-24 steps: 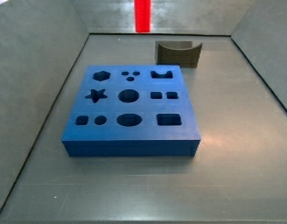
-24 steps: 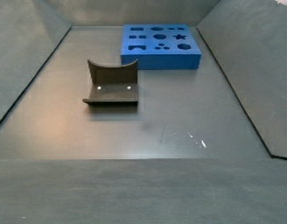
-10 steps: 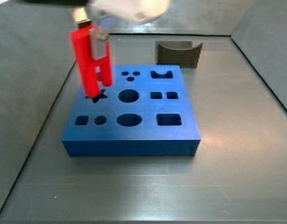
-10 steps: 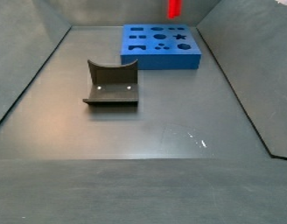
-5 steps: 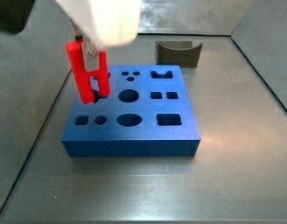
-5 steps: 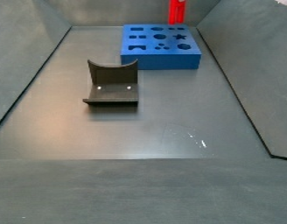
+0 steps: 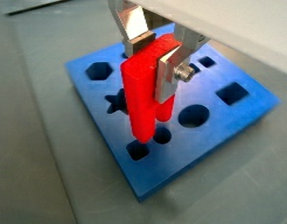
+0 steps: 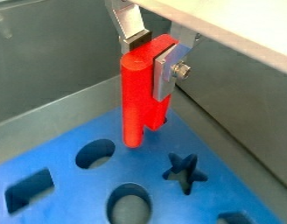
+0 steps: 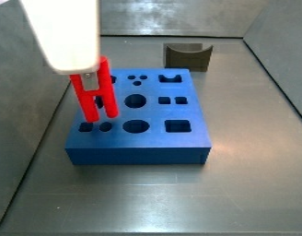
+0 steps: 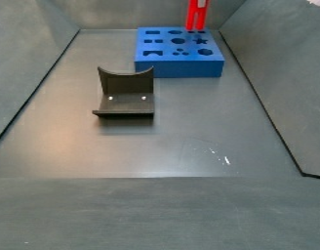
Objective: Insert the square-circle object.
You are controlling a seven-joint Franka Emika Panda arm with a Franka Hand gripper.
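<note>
My gripper [image 7: 156, 58] is shut on the bright red square-circle object [image 7: 146, 92], which hangs upright with its two prongs pointing down. It also shows in a wrist view [image 8: 141, 90] and in both side views [image 9: 92, 92] [image 10: 197, 15]. The prong tips hover just above the blue slab with shaped holes [image 9: 193, 140], over its front left corner holes, near the star hole [image 7: 118, 105]. The slab also shows in a side view [image 10: 176, 64] and in both wrist views [image 8: 64, 179] [image 7: 255, 106]. The silver fingers [image 8: 164, 66] clamp the piece's upper end.
A dark grey block with a curved notch [image 9: 188, 54] stands behind the slab; it also shows in a side view [image 10: 124, 95]. Grey walls enclose the floor on all sides. The arm's white body [image 9: 62, 32] hides the slab's far left corner.
The gripper has moved down and toward the slab's front left corner with the red piece, whose prong tips now hang close above the slab's holes.
</note>
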